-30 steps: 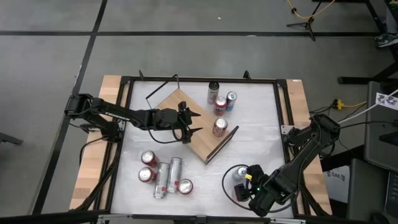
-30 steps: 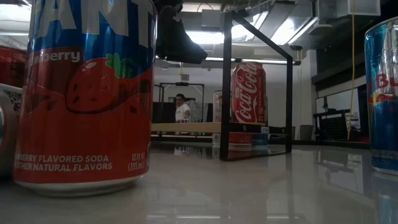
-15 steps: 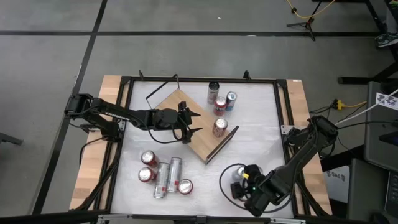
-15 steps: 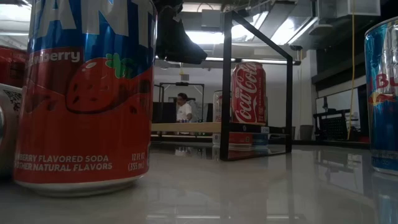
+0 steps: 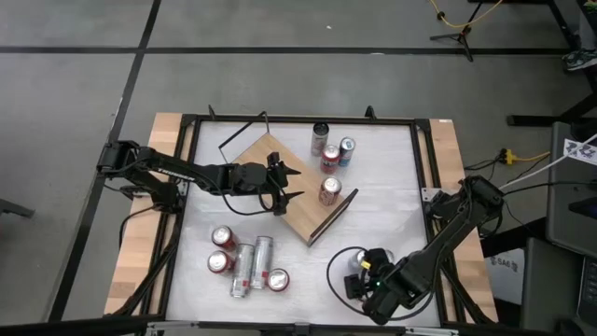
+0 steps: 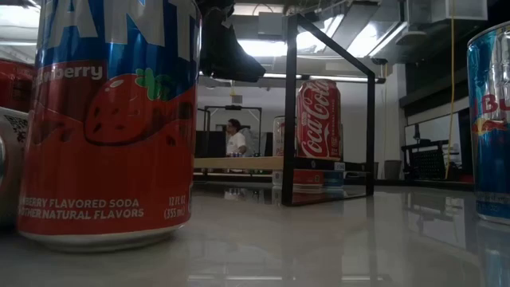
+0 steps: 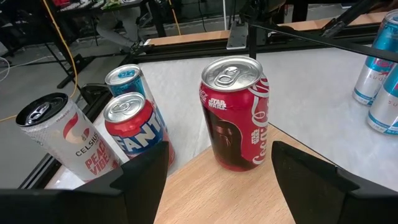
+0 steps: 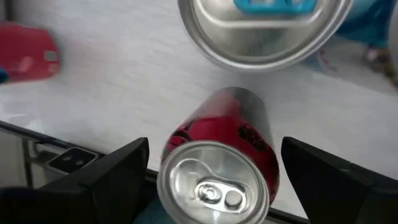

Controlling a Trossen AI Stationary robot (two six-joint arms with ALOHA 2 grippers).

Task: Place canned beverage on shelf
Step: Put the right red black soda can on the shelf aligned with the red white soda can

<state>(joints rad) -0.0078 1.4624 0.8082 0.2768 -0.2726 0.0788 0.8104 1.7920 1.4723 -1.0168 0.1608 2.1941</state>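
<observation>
Red can (image 8: 217, 168) lower right of frame: right gripper (image 5: 359, 285) has shifted over it, jaws open, ungrasped; left gripper (image 5: 284, 185) open, unmoved above shelf (image 5: 303, 210).

Evenly and brightly lit from above in the high view, with faint shadows on the white counter (image 5: 382, 205). Dim and backlit in the low view: ceiling lights (image 6: 263, 44) blown out, sheen on the surface, nearest red can (image 6: 107, 119) swollen. Blurred and soft in the right wrist view.
</observation>
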